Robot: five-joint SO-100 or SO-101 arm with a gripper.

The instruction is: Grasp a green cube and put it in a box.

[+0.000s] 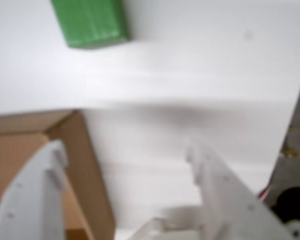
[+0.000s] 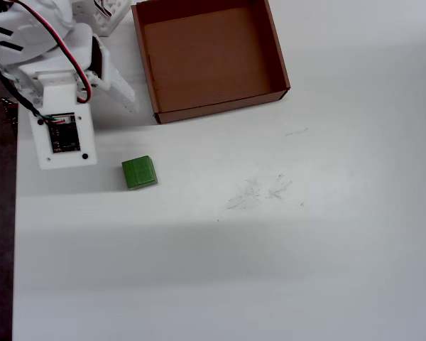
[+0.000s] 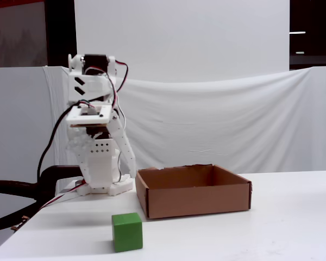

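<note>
The green cube (image 2: 139, 172) lies on the white table in front of the box's near-left corner, as the overhead view shows it. It is also at the front in the fixed view (image 3: 127, 232) and at the top left of the wrist view (image 1: 92, 22). The box (image 2: 220, 108) is a brown cardboard tray, empty inside, and its corner wall (image 1: 82, 165) shows at the wrist view's lower left. My gripper (image 1: 125, 155) hangs open above the table beside that corner, nothing between its white fingers (image 1: 54, 160), well short of the cube.
The white arm (image 2: 57, 85) and its base (image 3: 100, 187) stand at the table's far left, beside the box (image 3: 193, 193). The table's left edge (image 2: 15, 227) drops to a dark floor. A white cloth backdrop (image 3: 217, 119) hangs behind.
</note>
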